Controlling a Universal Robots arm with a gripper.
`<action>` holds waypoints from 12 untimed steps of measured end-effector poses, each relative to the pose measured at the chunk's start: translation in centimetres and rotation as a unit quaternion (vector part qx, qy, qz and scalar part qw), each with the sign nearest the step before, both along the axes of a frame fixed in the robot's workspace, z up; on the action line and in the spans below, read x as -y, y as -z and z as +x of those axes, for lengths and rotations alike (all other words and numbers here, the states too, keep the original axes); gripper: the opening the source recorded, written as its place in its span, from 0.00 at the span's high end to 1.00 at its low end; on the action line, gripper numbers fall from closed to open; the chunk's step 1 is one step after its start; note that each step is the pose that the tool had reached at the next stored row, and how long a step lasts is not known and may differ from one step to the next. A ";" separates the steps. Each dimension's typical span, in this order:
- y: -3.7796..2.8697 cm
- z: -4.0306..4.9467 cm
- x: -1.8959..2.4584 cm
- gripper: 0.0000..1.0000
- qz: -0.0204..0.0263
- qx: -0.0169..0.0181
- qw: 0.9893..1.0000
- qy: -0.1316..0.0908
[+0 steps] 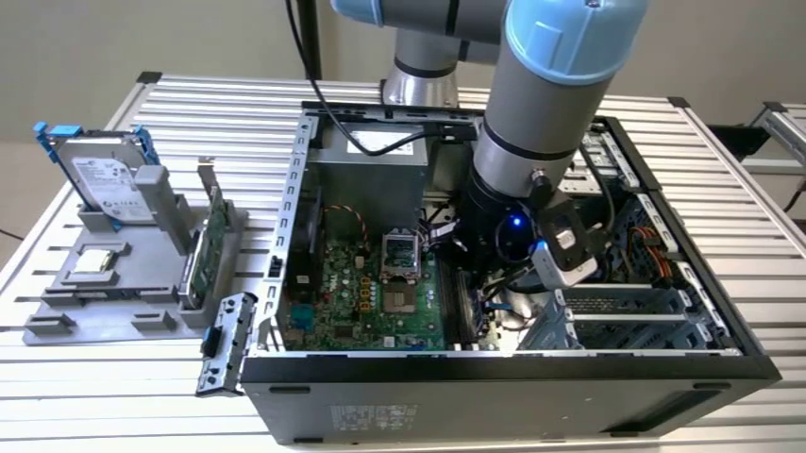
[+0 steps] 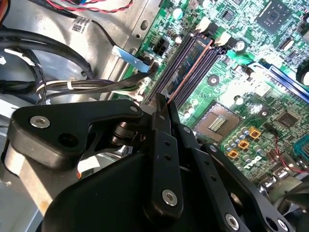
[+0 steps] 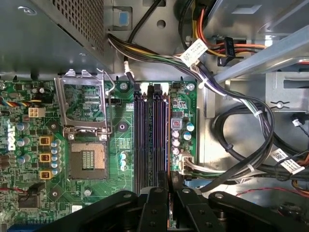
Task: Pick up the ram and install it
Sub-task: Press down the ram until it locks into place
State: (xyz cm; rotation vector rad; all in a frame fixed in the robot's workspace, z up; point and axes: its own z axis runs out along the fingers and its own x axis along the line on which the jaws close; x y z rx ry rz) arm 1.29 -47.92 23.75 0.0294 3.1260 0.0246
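The tool (image 2: 161, 102), gripping the memory stick (image 2: 188, 65), has little room: a cable bundle (image 2: 87, 86) crowds one side of the slots (image 3: 149, 130), and the processor socket (image 3: 87, 157) lies low on the other.

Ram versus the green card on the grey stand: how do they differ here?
The ram is a dark, narrow stick; the green card carries a metal bracket. The ram lies along the slots of the motherboard inside the case, at the gripper; the green card stands outside it on the grey stand, at the exterior view's left. Both are circuit boards set on edge.
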 end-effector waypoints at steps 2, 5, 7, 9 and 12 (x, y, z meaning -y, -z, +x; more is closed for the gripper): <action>0.08 0.02 -0.09 1.00 0.000 0.000 1.000 0.000; 0.22 0.05 -0.24 1.00 0.000 0.000 1.000 0.000; 0.35 0.08 -0.33 1.00 0.000 0.000 1.000 0.000; 0.56 0.13 -0.39 1.00 0.000 0.000 1.000 0.000; 0.92 0.18 -0.41 1.00 0.000 0.000 1.000 0.000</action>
